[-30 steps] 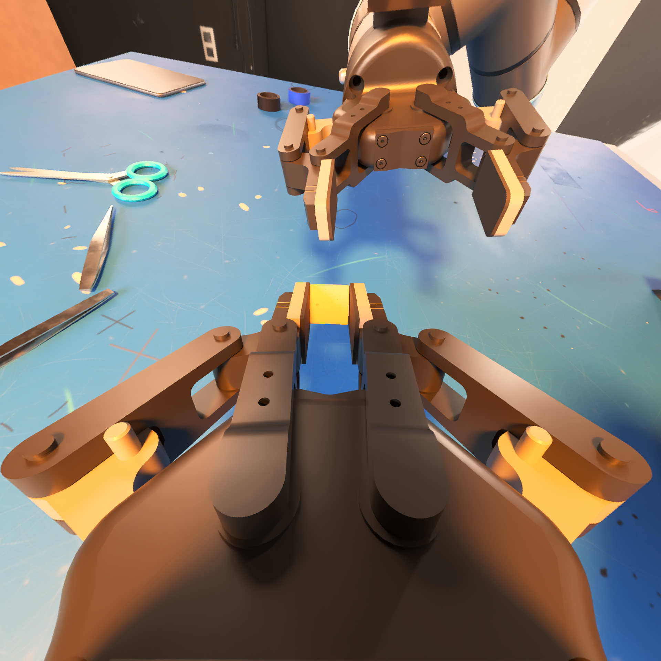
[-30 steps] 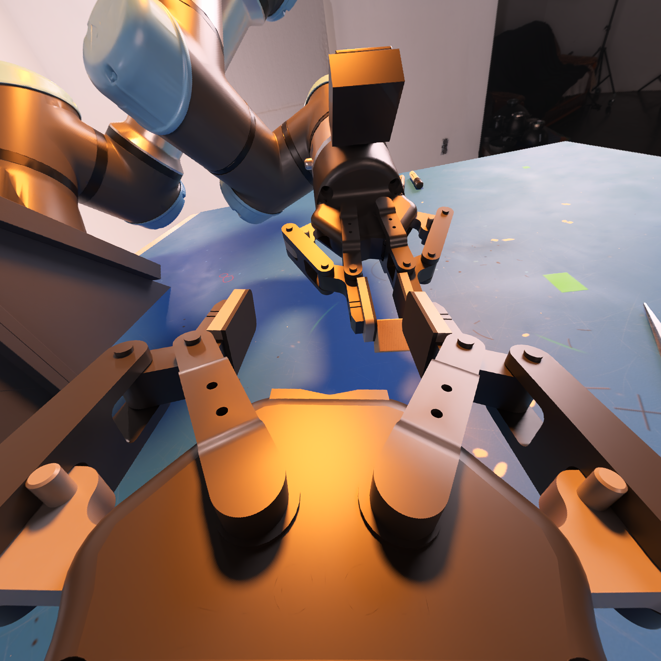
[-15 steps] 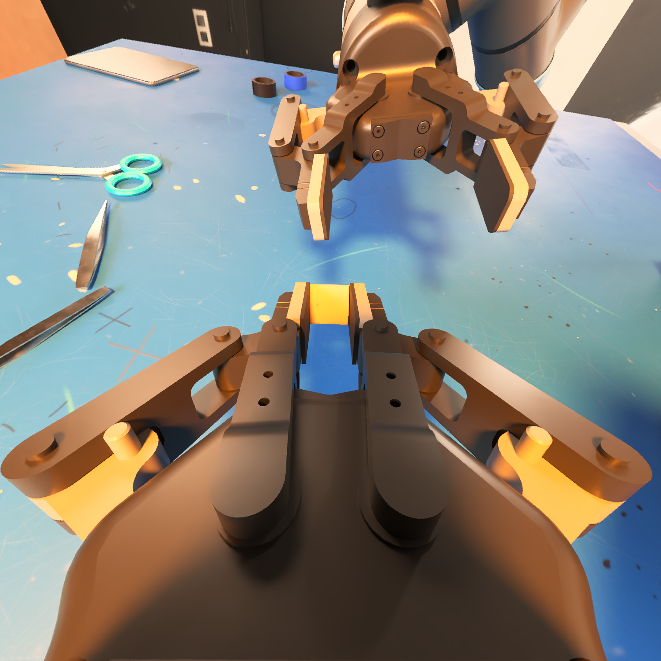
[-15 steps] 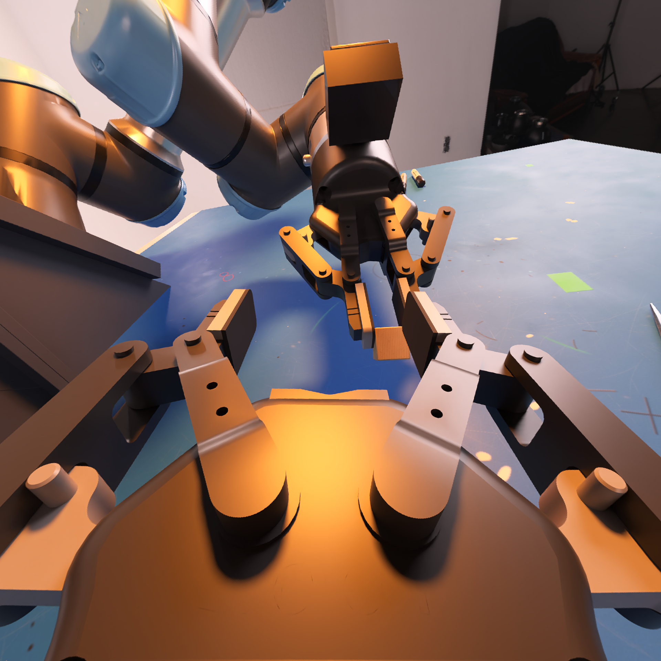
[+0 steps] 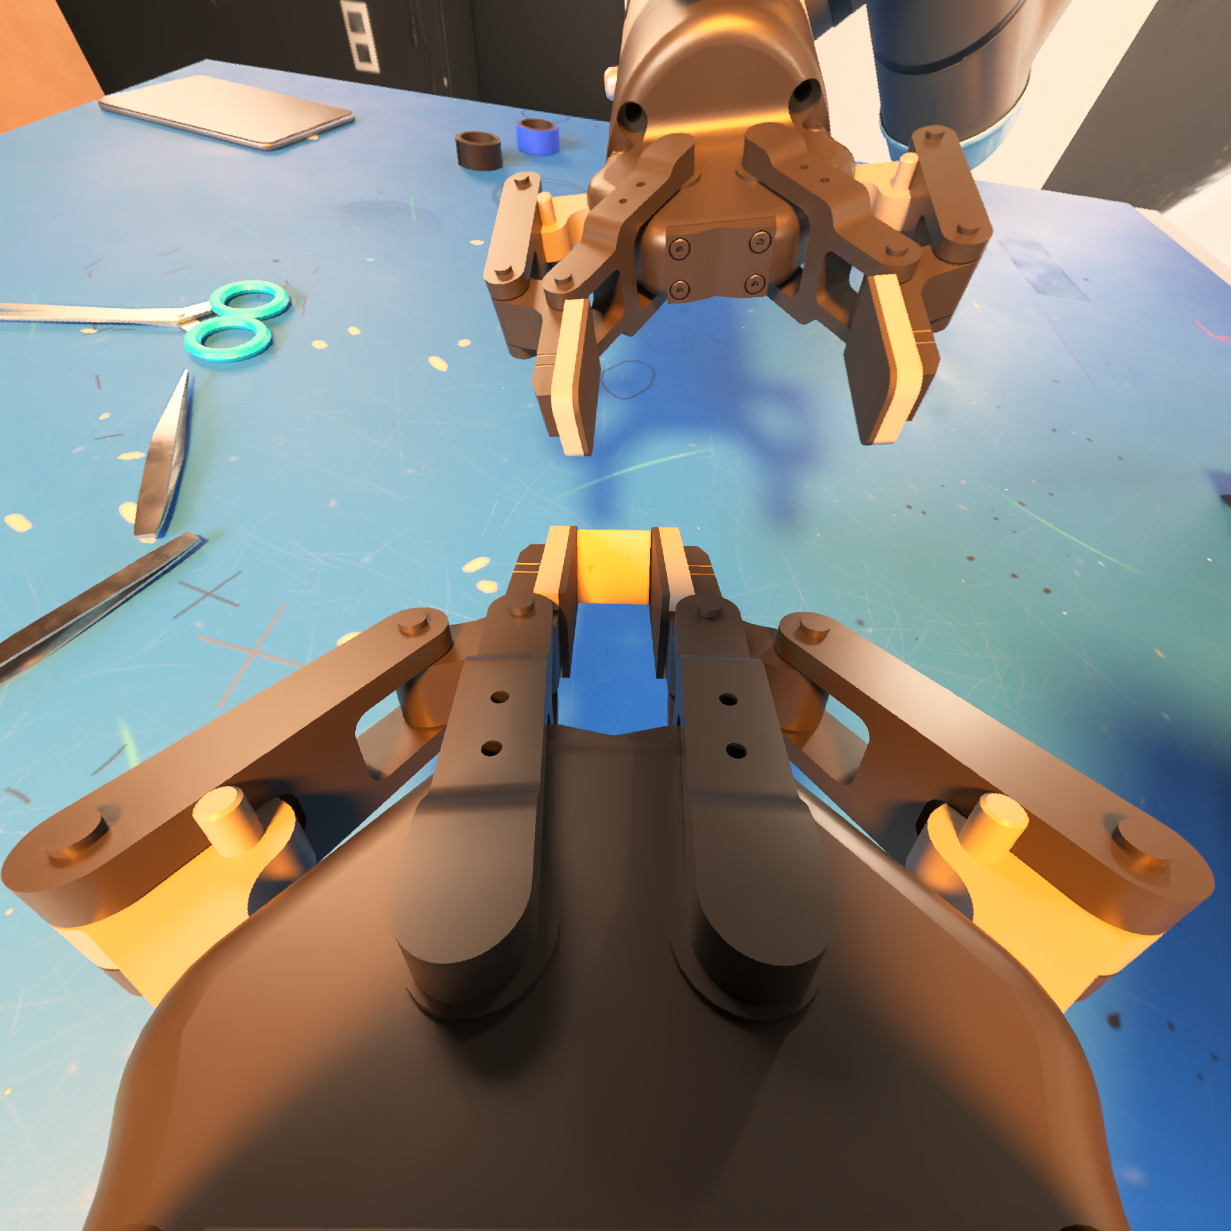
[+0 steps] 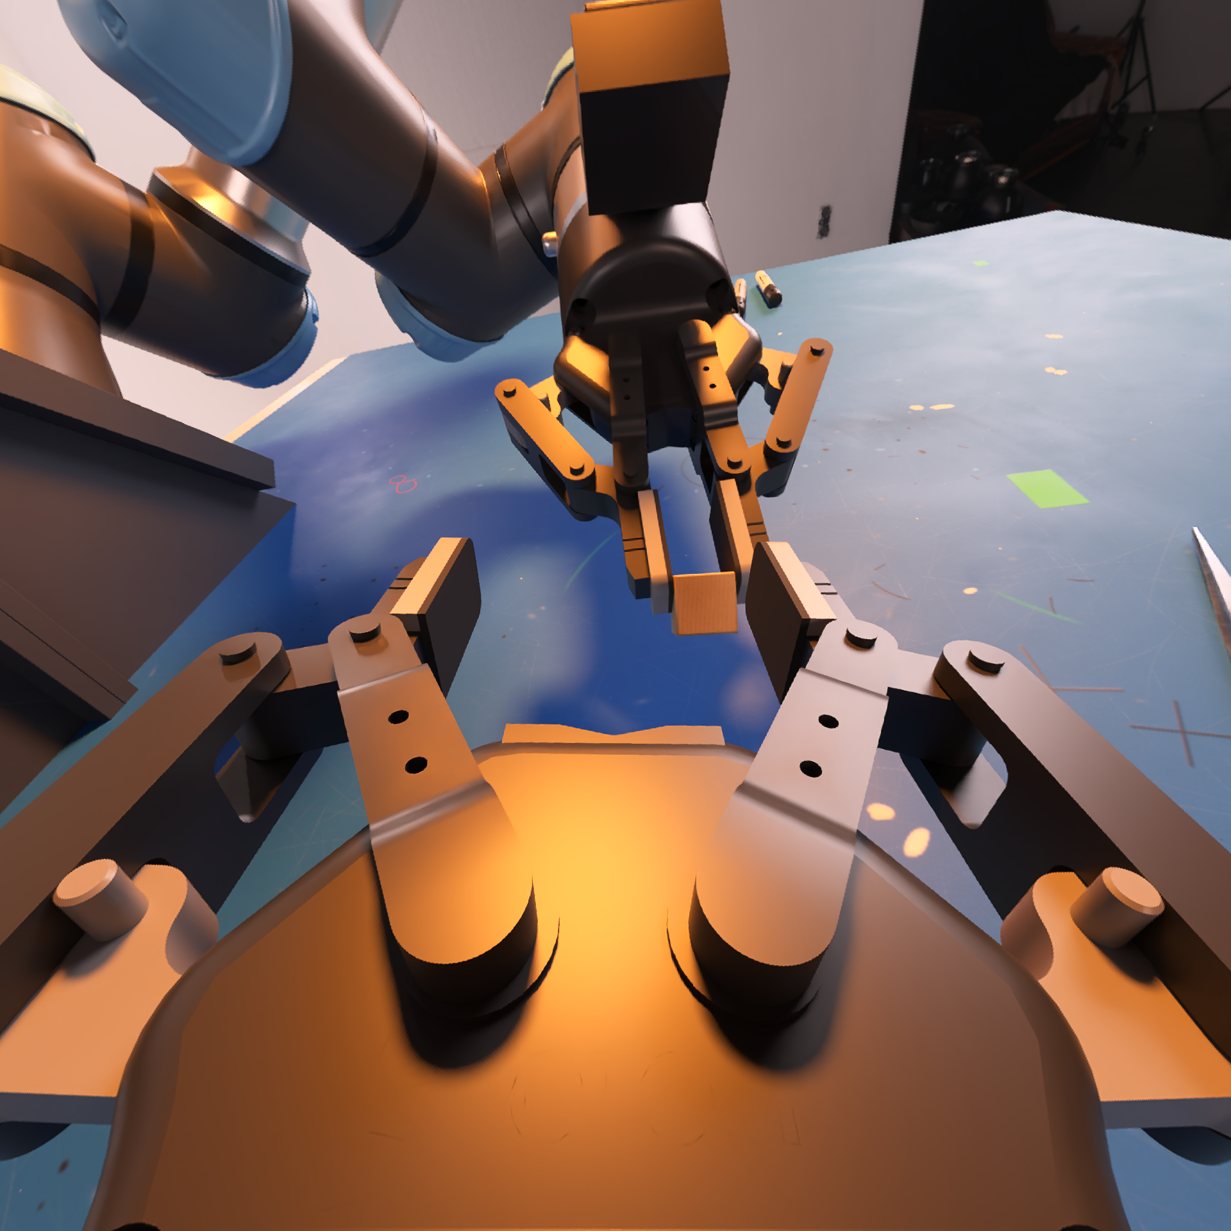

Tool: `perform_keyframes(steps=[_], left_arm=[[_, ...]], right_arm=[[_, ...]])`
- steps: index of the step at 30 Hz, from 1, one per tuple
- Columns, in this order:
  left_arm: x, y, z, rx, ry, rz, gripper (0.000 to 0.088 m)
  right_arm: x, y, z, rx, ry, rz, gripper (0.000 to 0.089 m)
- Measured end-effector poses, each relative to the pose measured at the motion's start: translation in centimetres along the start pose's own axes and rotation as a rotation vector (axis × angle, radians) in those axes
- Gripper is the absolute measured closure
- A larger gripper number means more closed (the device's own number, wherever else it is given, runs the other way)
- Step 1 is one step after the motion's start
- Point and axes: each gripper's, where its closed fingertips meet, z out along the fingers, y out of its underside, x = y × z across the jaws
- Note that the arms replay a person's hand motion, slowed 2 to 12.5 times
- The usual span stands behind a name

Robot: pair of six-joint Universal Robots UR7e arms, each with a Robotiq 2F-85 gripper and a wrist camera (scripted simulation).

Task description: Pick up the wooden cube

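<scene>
From the left wrist, the left gripper (image 5: 611,566) has its pads pressed tight on either side of the wooden cube (image 5: 611,565), held above the blue counter (image 5: 333,433), while the right gripper (image 5: 726,380) hangs just beyond with its fingers spread wide and empty. From the right wrist, the cube (image 6: 705,603) sits clear of the counter (image 6: 999,400) at the left gripper's (image 6: 699,586) tips, seemingly between the right gripper's (image 6: 616,599) splayed fingers, though its depth is hard to judge.

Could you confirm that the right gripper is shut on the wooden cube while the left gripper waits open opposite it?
The sides are swapped. The left gripper is shut on the wooden cube, lifted clear of the blue table, and the right gripper waits open opposite it. The left wrist view shows this best.
</scene>
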Motion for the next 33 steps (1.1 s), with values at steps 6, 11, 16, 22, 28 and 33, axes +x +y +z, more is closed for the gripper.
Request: perform_keyframes(steps=[6,11,16,22,28,33], left_arm=[[0.3,0.1,0.1,-0.013,0.006,0.013,0.0689],[0.5,-0.1,0.2,-0.012,0.012,0.026,0.0689],[1.0,-0.2,0.3,-0.005,0.034,0.034,0.0689],[1.5,-0.5,0.5,0.007,0.051,0.046,0.0689],[1.5,-0.4,0.6,-0.003,0.048,0.048,0.0689],[1.6,-0.3,0.7,-0.009,0.049,0.047,0.0689]], right_arm=[[0.4,0.7,-0.3,-0.056,0.019,-0.017,0.0202],[0.7,1.5,-0.5,-0.113,0.026,-0.039,0.0206],[0.8,2.2,-0.6,-0.161,0.028,-0.046,0.0209],[1.0,2.7,-0.6,-0.193,0.034,-0.050,0.0210],[1.0,3.0,-0.5,-0.204,0.032,-0.044,0.0210],[1.0,3.0,-0.5,-0.202,0.031,-0.038,0.0210]])
